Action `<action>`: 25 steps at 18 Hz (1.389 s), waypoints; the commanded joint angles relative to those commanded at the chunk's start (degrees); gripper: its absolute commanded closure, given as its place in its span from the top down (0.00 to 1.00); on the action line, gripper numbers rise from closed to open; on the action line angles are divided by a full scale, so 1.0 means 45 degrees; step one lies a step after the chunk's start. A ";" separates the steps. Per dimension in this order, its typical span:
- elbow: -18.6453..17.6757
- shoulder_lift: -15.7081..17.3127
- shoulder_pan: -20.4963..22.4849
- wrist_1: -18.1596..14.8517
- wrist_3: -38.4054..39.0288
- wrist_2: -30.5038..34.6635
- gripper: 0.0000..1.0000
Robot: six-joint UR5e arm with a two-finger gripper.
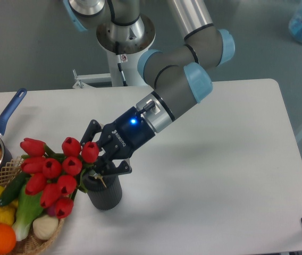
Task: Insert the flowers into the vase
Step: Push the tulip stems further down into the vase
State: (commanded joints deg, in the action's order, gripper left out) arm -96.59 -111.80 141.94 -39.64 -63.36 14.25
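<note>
We are holding the tulip bunch (55, 172) low on its stems with the end effector (100, 162) pinched around them, right over the vase (105, 190) mouth on the tabletop (220, 159), so the stems are feeding in while the buds are leaning left over the wicker basket (31, 241).

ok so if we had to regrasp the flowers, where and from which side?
Probably the stems just above the vase mouth, coming from the right where the gripper already sits. The flowers lean left over the basket, so the buds block the left side and only the thin stem bundle suits the fingers.
</note>
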 joint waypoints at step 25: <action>-0.1290 0.0254 0.0235 0.0000 -0.0548 -0.0256 0.33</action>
State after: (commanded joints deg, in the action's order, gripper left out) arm -102.39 -110.65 143.00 -39.64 -65.83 13.10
